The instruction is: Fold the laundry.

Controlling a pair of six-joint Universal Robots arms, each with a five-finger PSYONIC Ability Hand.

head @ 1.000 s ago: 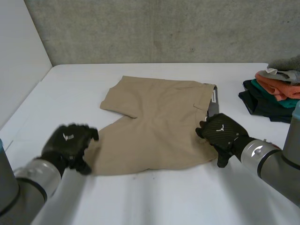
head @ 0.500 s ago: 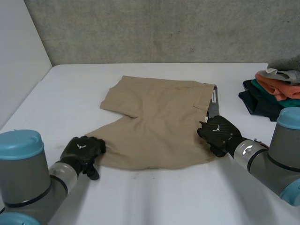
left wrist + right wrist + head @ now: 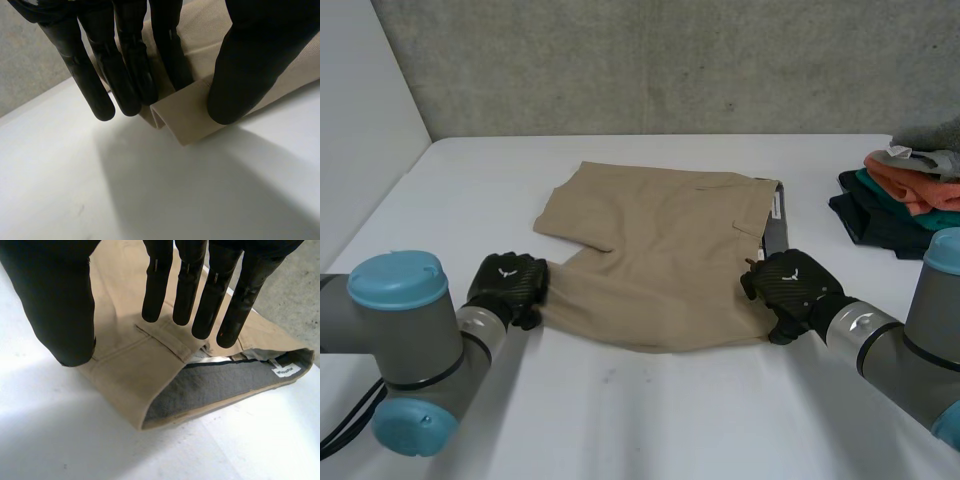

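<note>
Tan shorts (image 3: 660, 250) lie flat in the middle of the white table (image 3: 640, 420), waistband to the right. My left hand (image 3: 508, 285) is at the hem of the near leg. In the left wrist view its thumb (image 3: 240, 75) and fingers (image 3: 130, 65) pinch the folded hem corner (image 3: 185, 120), which stands a little off the table. My right hand (image 3: 790, 285) is at the near corner of the waistband. Its fingers (image 3: 185, 285) are straight above the tan cloth (image 3: 130, 370), and its thumb (image 3: 55, 305) rests at the cloth's edge. The grey waistband lining (image 3: 220, 385) gapes beyond the fingertips.
A pile of folded clothes (image 3: 910, 200), orange, teal and dark, sits at the table's right edge. A concrete wall runs along the back. A white panel (image 3: 360, 150) borders the table on the left.
My left hand came in to the near leg's hem, closed on it and carried it away from the table's front edge. My right hand stayed at the waistband corner.
</note>
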